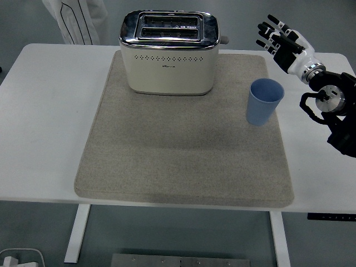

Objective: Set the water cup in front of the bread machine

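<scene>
A blue water cup [263, 101] stands upright on the right part of a grey mat [183, 144]. A cream toaster with a chrome top [168, 53] stands at the mat's far edge, left of the cup. My right hand [280, 41] hovers over the far right of the table, above and behind the cup, fingers spread and holding nothing. It is apart from the cup. The left arm is out of view.
The mat lies on a white table [44, 122]. A person in white clothing [78, 19] stands behind the table's far left edge. The mat's middle and front, before the toaster, are bare.
</scene>
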